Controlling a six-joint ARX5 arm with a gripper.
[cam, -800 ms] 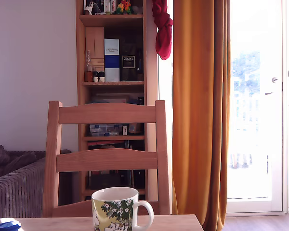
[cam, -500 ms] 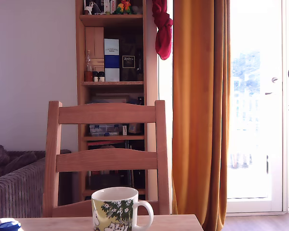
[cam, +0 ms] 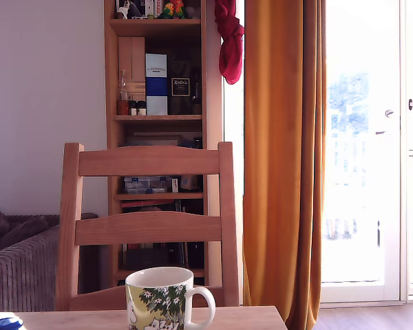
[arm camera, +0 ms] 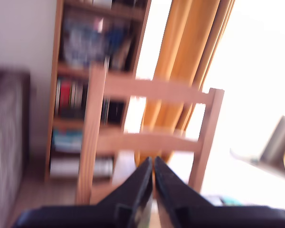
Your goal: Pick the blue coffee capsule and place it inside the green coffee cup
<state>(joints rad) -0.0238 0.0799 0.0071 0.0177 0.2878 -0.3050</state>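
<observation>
**Scene inventory: mug, capsule, gripper, room furniture**

Green coffee cup [cam: 160, 299]: white mug printed with green leaves and white flowers, cream inner rim; upright on the wooden table [cam: 248, 317] at the lower edge of the exterior view, handle toward the exterior view's right; nothing visible above its rim.

Blue coffee capsule [cam: 3, 323]: bright blue, only its top showing at the bottom corner on the exterior view's left; on the table, well apart from the mug; cut off by the frame edge.

Gripper [arm camera: 153, 167]: seen only in the wrist view, which is blurred; two dark fingers [arm camera: 138, 183] closed tip to tip, nothing between them; pointed toward the chair and curtain, not at the table items.

Wooden chair [cam: 148, 162]: slatted back, directly behind the mug in the exterior view.

Bookshelf [cam: 155, 117]: tall, wooden, behind the chair; holds a blue-and-white box [cam: 156, 84], small bottles, books.

Orange curtain [cam: 282, 158]: hanging to the exterior view's right of the shelf; a red cloth [cam: 229, 38] hangs beside its top.

Sofa [cam: 20, 261]: grey, at the exterior view's left.

Glazed door [cam: 372, 151]: brightly lit, exterior view's right.
</observation>
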